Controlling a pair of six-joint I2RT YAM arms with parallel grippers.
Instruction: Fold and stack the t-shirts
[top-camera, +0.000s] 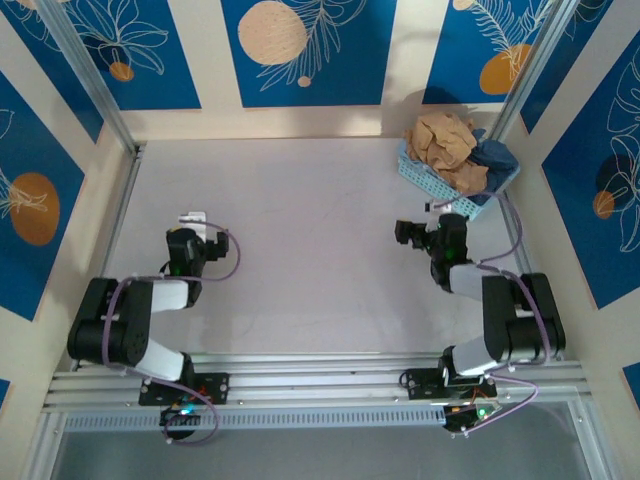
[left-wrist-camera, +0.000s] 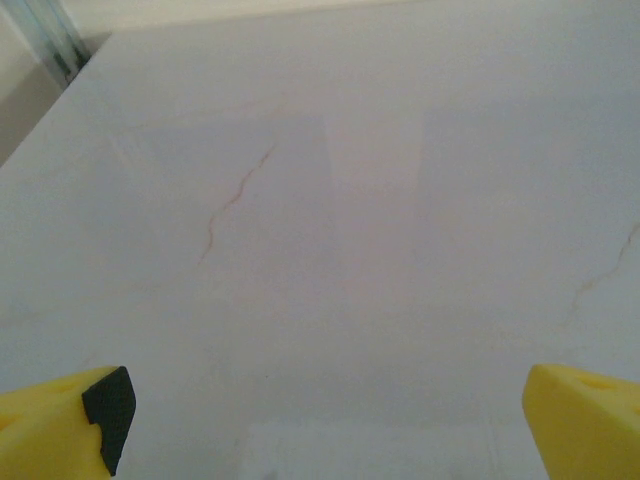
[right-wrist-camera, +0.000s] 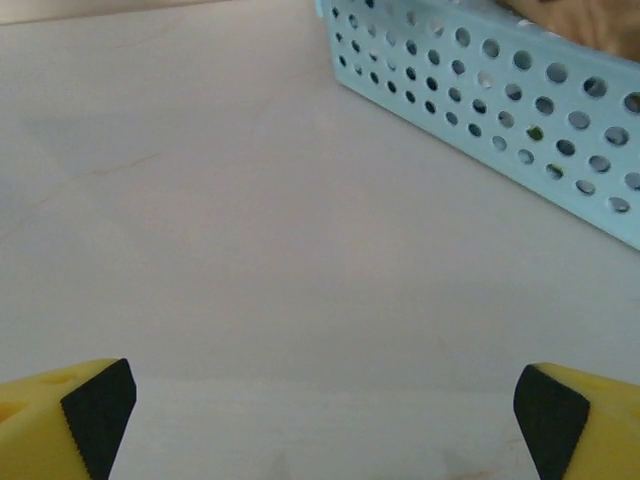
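- Left gripper (left-wrist-camera: 320, 425): mine, jaws spread as wide as they go, nothing between them. It hangs over the bare table (top-camera: 300, 260) on my left side, well apart from the cloth.
- Right gripper (right-wrist-camera: 320, 420): mine, jaws equally wide, empty. It points toward the basket's near wall, so it is the better placed of the two for a first pick.
- Basket (top-camera: 417, 172): light-blue perforated plastic, in the far right corner of the table. It holds the laundry.
- Tan-orange t-shirt (top-camera: 445, 143): crumpled, heaped above the basket rim. No print can be made out from here.
- Dark blue t-shirt (top-camera: 497, 158): bunched at the basket's right end, touching the tan one.
- Table, middle area: open surface between my arms, probably the folding ground.
- Status, as I judge it: neither shirt is folded or stacked, and the first step is to draw one out of the basket.
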